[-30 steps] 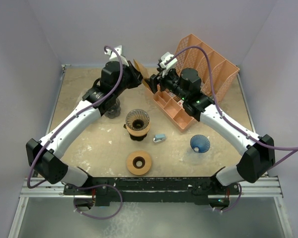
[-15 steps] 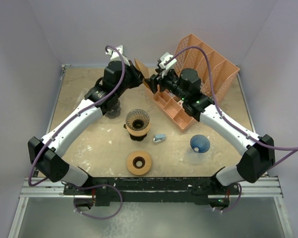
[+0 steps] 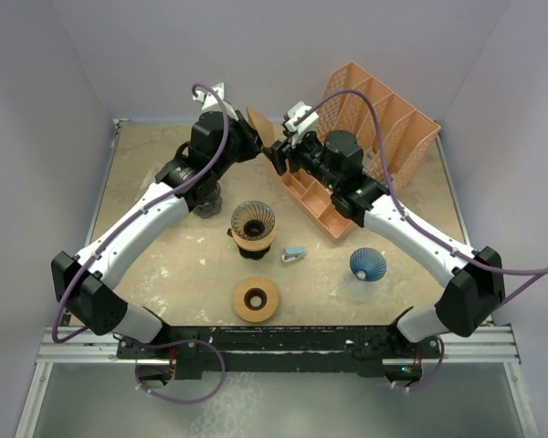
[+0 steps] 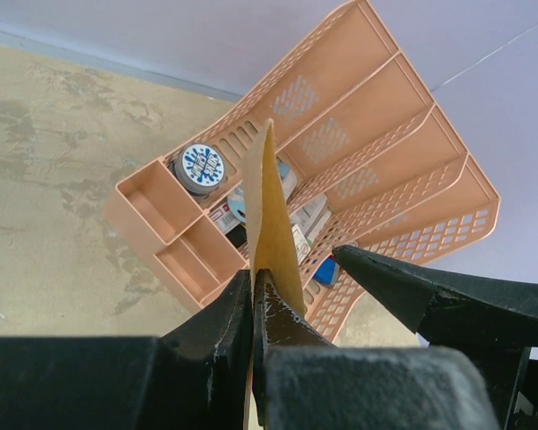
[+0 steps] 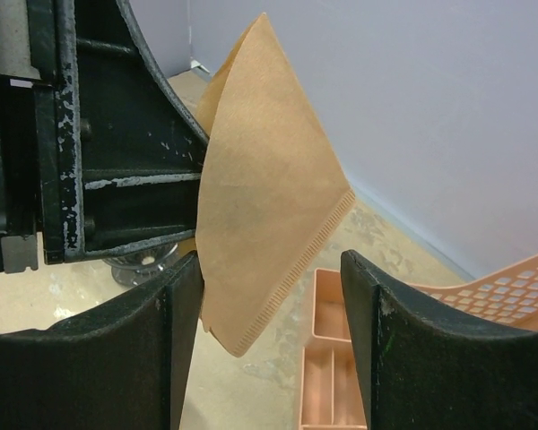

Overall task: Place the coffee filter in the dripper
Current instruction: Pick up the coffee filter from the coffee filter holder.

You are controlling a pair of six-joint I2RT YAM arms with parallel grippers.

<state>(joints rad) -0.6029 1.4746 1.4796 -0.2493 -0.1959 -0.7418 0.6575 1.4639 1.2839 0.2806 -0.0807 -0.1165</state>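
My left gripper is shut on a brown paper coffee filter and holds it in the air at the back of the table. In the left wrist view the filter stands edge-on, pinched between the jaws. My right gripper is open right beside it. In the right wrist view the filter hangs with its lower tip between my open right fingers, close to the left one. A brown ribbed dripper stands on the table centre, below and in front of both grippers.
An orange mesh organiser with small compartments stands back right. A glass dripper sits under my left arm. A blue cone dripper, a brown ring and a small blue-grey clip lie on the table.
My right gripper has moved a little left and to the front, closing in on the filter held by my left gripper. The left gripper has barely shifted.
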